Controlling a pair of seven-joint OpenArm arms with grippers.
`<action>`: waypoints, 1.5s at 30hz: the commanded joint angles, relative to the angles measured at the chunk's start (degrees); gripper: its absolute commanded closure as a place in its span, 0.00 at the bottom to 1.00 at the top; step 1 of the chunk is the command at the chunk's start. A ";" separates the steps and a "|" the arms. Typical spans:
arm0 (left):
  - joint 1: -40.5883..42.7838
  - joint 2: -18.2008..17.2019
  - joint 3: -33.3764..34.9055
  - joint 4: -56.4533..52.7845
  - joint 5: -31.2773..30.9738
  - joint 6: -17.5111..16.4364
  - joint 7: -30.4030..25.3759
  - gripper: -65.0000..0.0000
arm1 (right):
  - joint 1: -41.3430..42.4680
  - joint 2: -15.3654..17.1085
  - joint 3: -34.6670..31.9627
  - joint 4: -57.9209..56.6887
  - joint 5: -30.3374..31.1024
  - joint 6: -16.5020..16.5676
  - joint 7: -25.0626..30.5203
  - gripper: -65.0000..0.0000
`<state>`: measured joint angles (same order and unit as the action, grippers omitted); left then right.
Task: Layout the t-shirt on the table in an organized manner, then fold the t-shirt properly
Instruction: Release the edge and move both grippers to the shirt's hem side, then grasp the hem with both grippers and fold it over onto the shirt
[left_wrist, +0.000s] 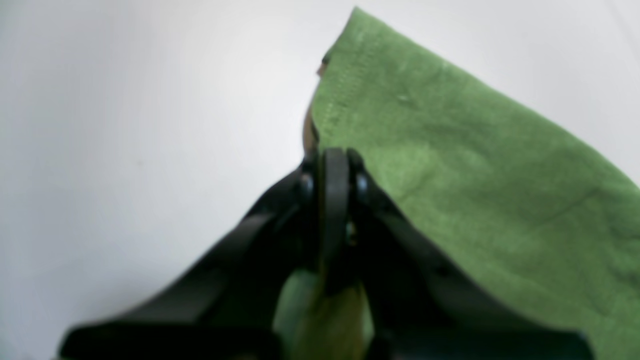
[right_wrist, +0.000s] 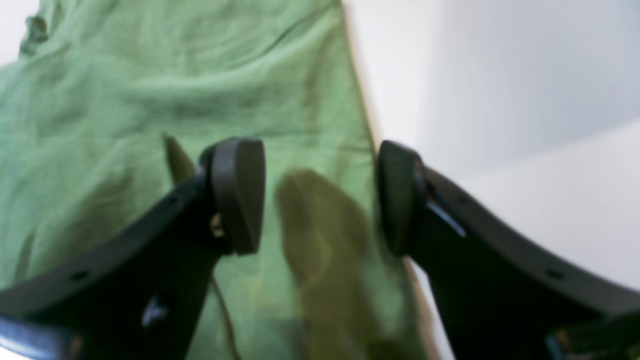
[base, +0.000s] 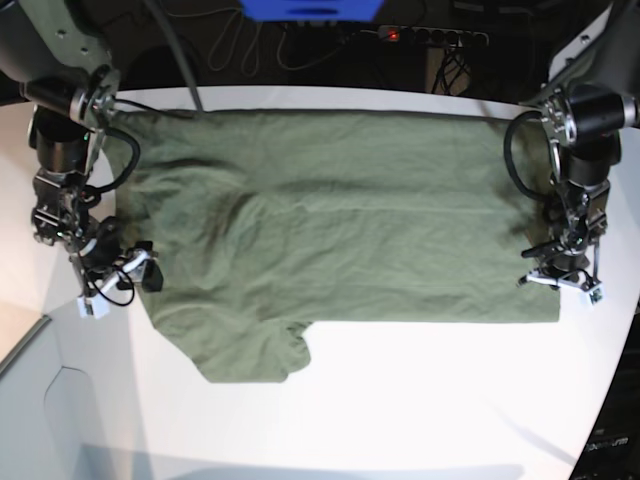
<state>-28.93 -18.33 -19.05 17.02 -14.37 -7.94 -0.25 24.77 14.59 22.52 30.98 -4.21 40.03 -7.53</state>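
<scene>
1. From where I stand, the left claw (left_wrist: 334, 170) has its black jaws pressed together, and green cloth shows below and between them in the left wrist view, so I judge it is pinching the hem corner of the olive-green, short-sleeved cotton t-shirt (base: 340, 230).

2. Just beyond that claw's tips the stitched hem runs away from it to a pointed corner, and the cloth spreads off to one side; on the other side lies only the smooth matte white desk (left_wrist: 125, 150).

3. The right claw (right_wrist: 320, 197) stands wide apart, its two dark pads (right_wrist: 240, 195) hanging over the shirt, one above the fabric and the other at its side edge. Nothing is caught between them; a shadow lies on the cloth in the gap.

4. Outward from both claws, the shirt lies spread across the desk, the left claw (base: 562, 272) at the hem end and the right claw (base: 105, 280) at the sleeve and shoulder end. One sleeve pokes out towards the near edge, crumpled.

5. As to handling, this looks light, limp and wrinkly. It will sag and trail from whatever is pinched, and it should drag across the smooth top rather than stay put.

6. A hold on a single layer would peel it off the one beneath, so I would take both layers at a hemmed edge or seam, where the cloth is thicker.

7. The right claw, I think, should close on the edge directly under it, matching the left one's corner grip.
</scene>
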 joint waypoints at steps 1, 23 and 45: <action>-1.01 -0.62 0.02 0.52 0.17 -0.01 0.30 1.00 | 1.55 0.58 -1.12 -0.52 0.56 -0.03 0.63 0.45; 17.19 -2.73 0.02 30.15 -17.23 -0.27 0.38 1.00 | -12.60 -1.80 -6.30 25.50 1.09 -0.03 0.19 1.00; 34.07 -1.41 -0.42 45.27 -24.88 -3.97 0.30 1.00 | -32.47 -9.18 5.39 45.02 3.64 -0.03 7.31 1.00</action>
<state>5.48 -19.03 -19.09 61.41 -38.92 -11.68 1.28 -8.16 5.13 27.75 75.16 -1.58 40.05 -2.15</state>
